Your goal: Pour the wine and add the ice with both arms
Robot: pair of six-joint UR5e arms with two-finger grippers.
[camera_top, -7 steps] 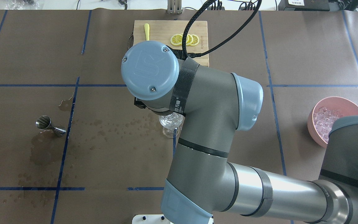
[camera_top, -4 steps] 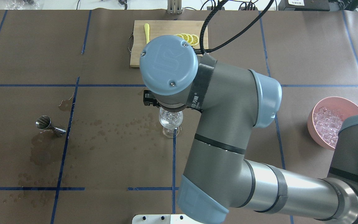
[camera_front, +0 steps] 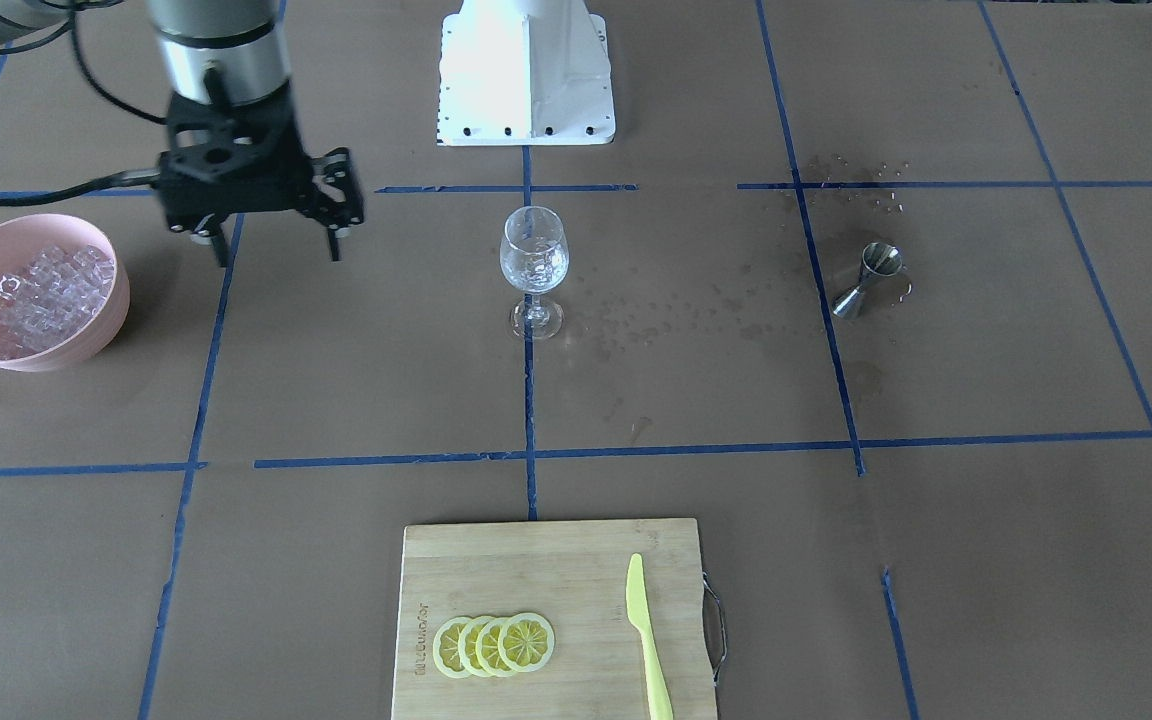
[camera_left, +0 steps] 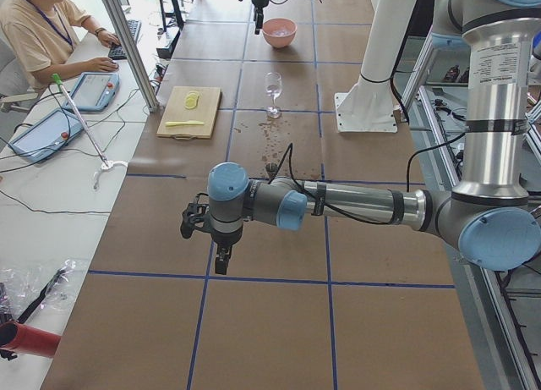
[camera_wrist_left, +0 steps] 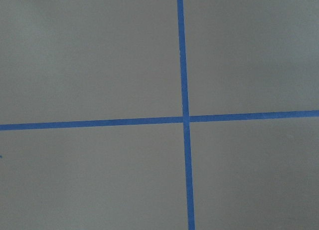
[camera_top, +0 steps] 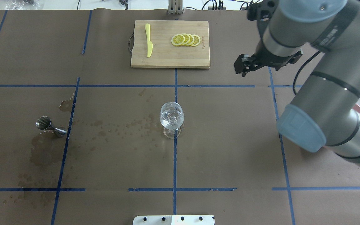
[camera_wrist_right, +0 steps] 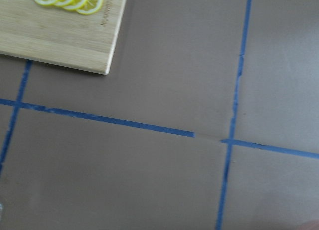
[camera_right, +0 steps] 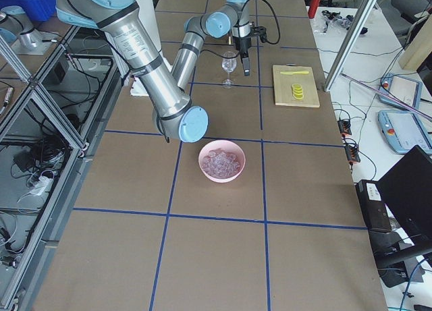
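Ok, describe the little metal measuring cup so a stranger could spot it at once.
On the brown table with its blue tape grid, start at the wine glass in the middle and go toward the robot's left side. Just past the next tape line, beside dried splash stains, is the jigger: the only metal item, a small steel hourglass shape.

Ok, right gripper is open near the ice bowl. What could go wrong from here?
The wine glass stands tall on a thin stem; a low pass by the right gripper could tip it.
The pink bowl is heaped with ice; a careless grab may scatter cubes.
The jigger stands upright among wet spots, awkward to regrasp.
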